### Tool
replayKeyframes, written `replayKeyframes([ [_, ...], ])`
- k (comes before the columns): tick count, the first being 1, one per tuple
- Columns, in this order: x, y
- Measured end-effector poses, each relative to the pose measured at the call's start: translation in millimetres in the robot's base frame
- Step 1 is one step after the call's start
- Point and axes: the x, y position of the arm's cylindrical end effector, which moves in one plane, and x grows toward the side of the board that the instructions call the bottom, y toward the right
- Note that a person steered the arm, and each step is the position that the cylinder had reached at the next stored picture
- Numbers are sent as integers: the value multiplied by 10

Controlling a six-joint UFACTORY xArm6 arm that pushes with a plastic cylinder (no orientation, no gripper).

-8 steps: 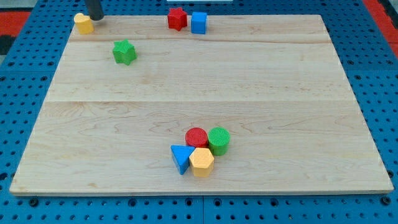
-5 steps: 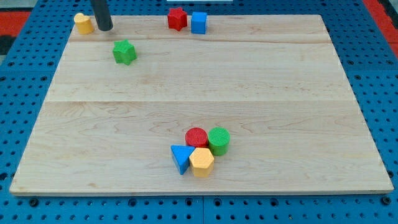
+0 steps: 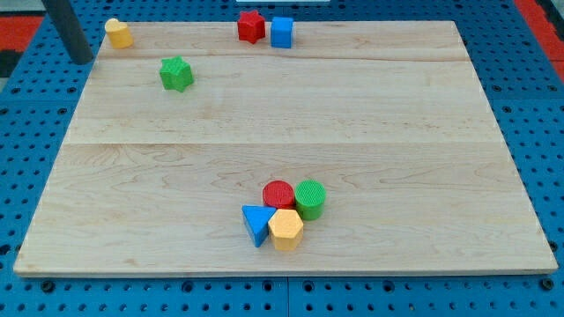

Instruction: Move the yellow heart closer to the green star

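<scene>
The yellow heart (image 3: 118,33) sits at the board's top left corner. The green star (image 3: 176,73) lies below and to the right of it, apart from it. My tip (image 3: 81,59) is at the board's left edge, left of and slightly below the yellow heart, not touching it. The dark rod rises from there to the view's top.
A red star (image 3: 251,26) and a blue cube (image 3: 282,32) stand side by side at the top edge. Near the bottom middle a red cylinder (image 3: 278,195), a green cylinder (image 3: 310,198), a blue triangle (image 3: 256,223) and a yellow hexagon (image 3: 285,229) cluster together.
My tip has moved from just right of the yellow heart down and leftward to the board's left edge. The yellow heart and all other blocks have stayed in place.
</scene>
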Motion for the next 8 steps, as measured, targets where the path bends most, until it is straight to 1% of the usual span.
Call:
replayKeyframes([
  [3, -335, 1],
  [5, -788, 1],
  [8, -722, 151],
])
